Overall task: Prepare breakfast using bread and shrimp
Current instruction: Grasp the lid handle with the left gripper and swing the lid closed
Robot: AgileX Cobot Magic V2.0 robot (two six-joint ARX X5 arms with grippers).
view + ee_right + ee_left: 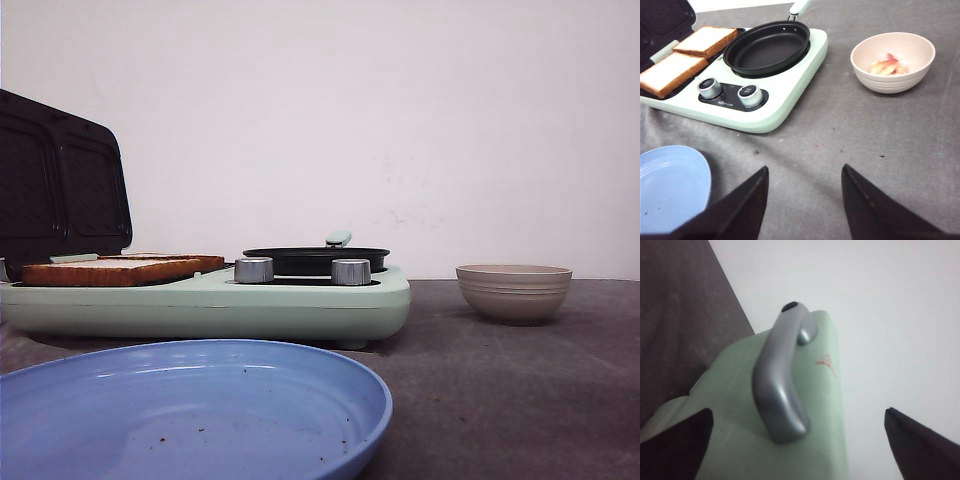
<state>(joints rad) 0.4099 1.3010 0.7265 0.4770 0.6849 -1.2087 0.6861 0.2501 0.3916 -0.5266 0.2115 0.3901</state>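
Both bread [687, 57] slices lay on the open grill, the shrimp [886, 65] waited in the bowl [892, 75] beside an empty pan [765, 50], and both hands, left [800, 440] and right [802, 205], gaped empty.

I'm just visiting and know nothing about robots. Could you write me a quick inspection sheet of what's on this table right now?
Surface: dark grey table, a few small specks.
Job's things: two bread slices lying side by side on the open green breakfast maker; its black pan is empty; shrimp sits in the beige bowl.
Clutter: blue plate, only crumbs on it.
Grippers: left gripper open, at the maker's grey lid handle; right gripper open above the table, holding nothing.
Cables: nothing seen.
Surroundings: plain white wall.
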